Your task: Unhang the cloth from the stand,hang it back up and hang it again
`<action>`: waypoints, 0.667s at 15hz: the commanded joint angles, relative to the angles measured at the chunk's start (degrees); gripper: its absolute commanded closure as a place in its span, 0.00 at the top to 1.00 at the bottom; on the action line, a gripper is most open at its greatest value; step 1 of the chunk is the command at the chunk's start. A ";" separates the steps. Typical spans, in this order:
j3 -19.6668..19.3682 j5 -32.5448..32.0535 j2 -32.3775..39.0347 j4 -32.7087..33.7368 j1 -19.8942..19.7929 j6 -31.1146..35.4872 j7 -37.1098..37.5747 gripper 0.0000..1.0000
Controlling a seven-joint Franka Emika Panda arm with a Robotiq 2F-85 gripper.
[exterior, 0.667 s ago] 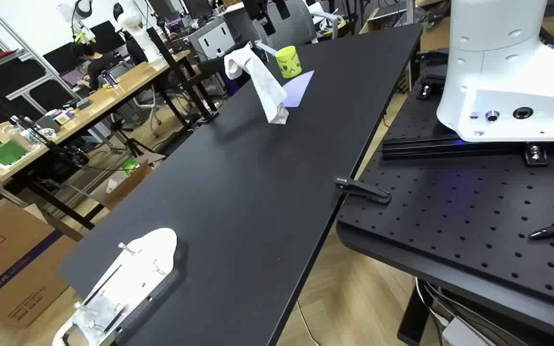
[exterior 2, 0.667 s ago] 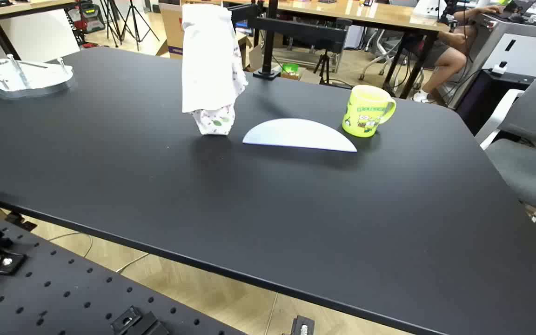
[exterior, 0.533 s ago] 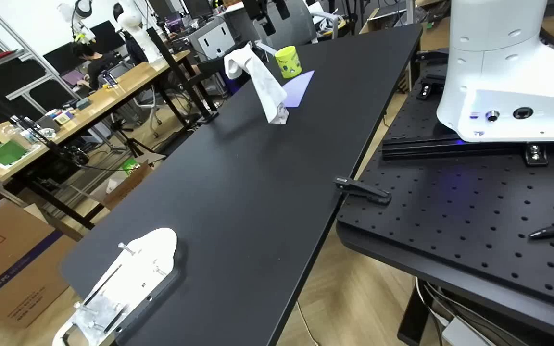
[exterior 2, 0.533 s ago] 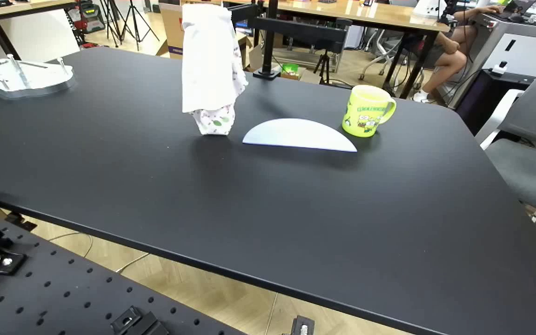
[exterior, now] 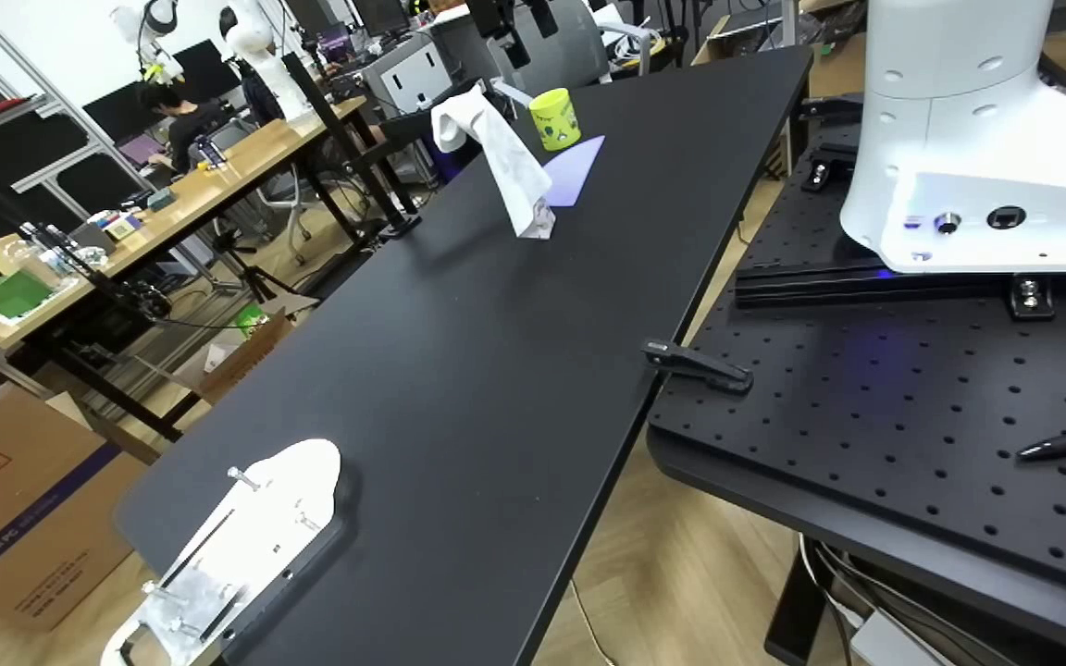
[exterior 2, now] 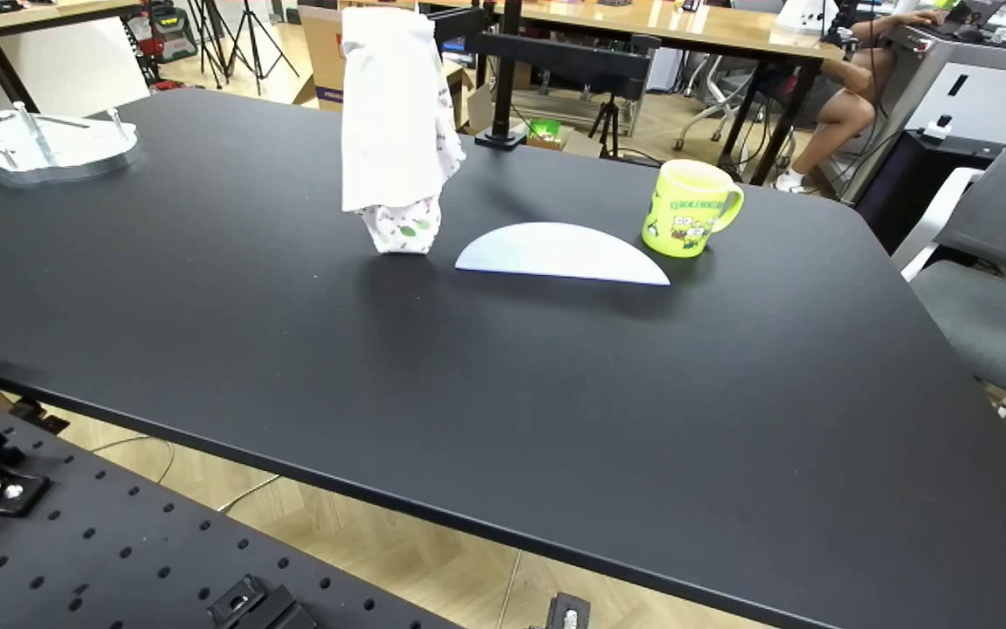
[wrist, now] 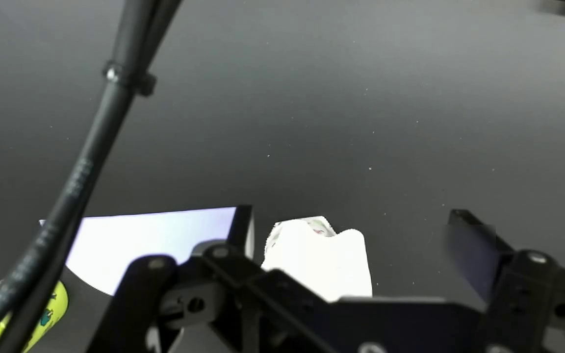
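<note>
The white cloth point(exterior: 507, 166) hangs upright in folds near the table's far edge in both exterior views point(exterior 2: 394, 114). Floral-print material shows at its lower end; I cannot tell whether this is part of the cloth. What holds the cloth up is hidden; a black bar meets its top from beside. The stand is hidden or out of view. My gripper point(exterior: 534, 44) is high at the top of an exterior view. In the wrist view its fingers point(wrist: 352, 213) are wide apart and empty. The cloth point(wrist: 319, 260) lies below, nearer the left finger, partly covered by the gripper body.
A pale half-disc point(exterior 2: 560, 253) and a yellow-green mug point(exterior 2: 682, 210) stand right of the cloth. A black post point(exterior 2: 503, 96) with bars rises behind. A white oblong board with pegs point(exterior: 255, 518) lies at the table's end. The black table point(exterior 2: 643, 419) adjoins the perforated robot base plate point(exterior: 866, 398).
</note>
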 commanded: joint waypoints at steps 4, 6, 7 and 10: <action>1.52 -6.74 1.69 -0.38 -1.13 14.90 4.32 1.00; 2.07 -10.73 4.11 0.24 -1.95 22.65 6.21 1.00; 2.19 -11.79 5.57 0.94 -2.15 25.24 6.75 1.00; 2.11 -11.00 8.99 2.35 -1.52 28.94 5.95 1.00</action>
